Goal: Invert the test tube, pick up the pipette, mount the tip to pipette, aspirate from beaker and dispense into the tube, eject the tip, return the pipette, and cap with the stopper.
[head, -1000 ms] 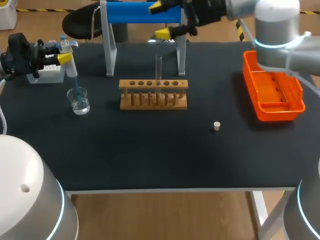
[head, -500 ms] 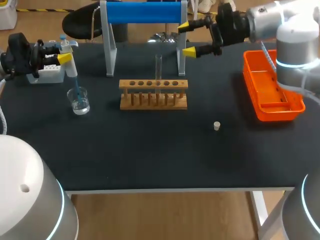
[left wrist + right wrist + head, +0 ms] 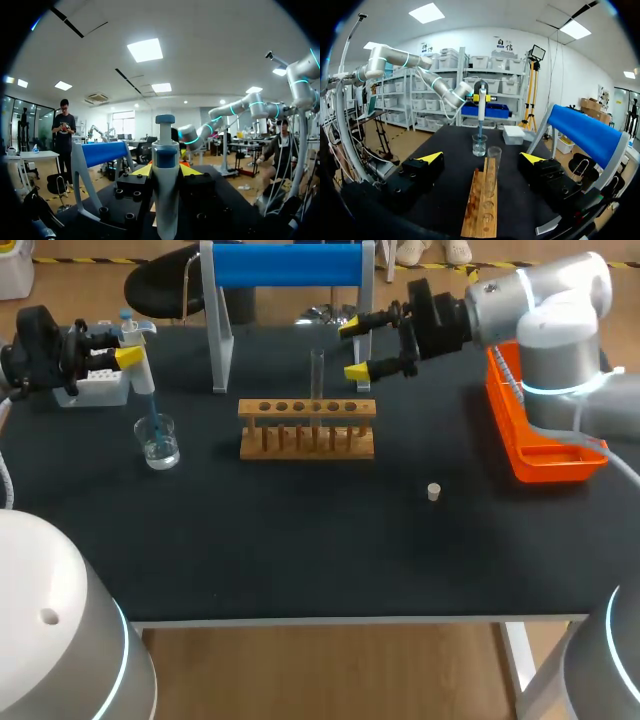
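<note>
My left gripper is shut on the white and blue pipette, whose tip dips into the glass beaker. In the left wrist view the pipette stands upright between the yellow fingers of that gripper. A clear test tube stands mouth-up in the wooden rack. My right gripper hangs open just right of the tube, behind the rack. Through the right wrist view, the tube and rack lie ahead of the open gripper. A small stopper lies on the mat.
An orange tray stands at the right edge. A stand with a blue roller rises behind the rack. The white tip box sits under my left gripper, behind the beaker.
My right gripper has swung away from the blue roller and come down toward the rack, ending open beside the test tube. The left arm, pipette and beaker have not moved.
</note>
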Tool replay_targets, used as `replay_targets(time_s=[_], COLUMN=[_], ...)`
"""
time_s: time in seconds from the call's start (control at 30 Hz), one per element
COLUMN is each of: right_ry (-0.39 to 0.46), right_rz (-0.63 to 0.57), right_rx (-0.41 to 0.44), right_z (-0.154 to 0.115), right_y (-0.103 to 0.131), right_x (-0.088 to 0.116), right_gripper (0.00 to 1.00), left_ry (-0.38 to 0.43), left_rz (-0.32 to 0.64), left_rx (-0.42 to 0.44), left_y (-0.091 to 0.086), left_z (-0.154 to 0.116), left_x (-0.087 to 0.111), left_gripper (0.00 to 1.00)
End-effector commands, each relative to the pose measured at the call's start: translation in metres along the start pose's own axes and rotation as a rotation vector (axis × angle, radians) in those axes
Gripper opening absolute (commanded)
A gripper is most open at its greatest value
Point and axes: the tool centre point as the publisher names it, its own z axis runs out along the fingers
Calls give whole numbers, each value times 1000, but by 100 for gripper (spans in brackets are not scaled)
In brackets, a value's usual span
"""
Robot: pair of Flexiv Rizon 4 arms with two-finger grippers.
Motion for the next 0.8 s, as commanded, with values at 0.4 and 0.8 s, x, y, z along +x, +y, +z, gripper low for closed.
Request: replay_targets(time_s=[0.4,0.8], right_ry=[25,-33], right_rz=[24,36], right_rx=[76,163], right_z=[36,59], right_y=[-31,-29], right_x=[-12,-13], right_gripper=[100,100], left_ry=[4,4], left_rz=[-1,-1], left_rx=[-1,-1], left_y=[-1,-1], left_z=[-1,-1], left_x=[-1,-1], left_gripper=[0,0])
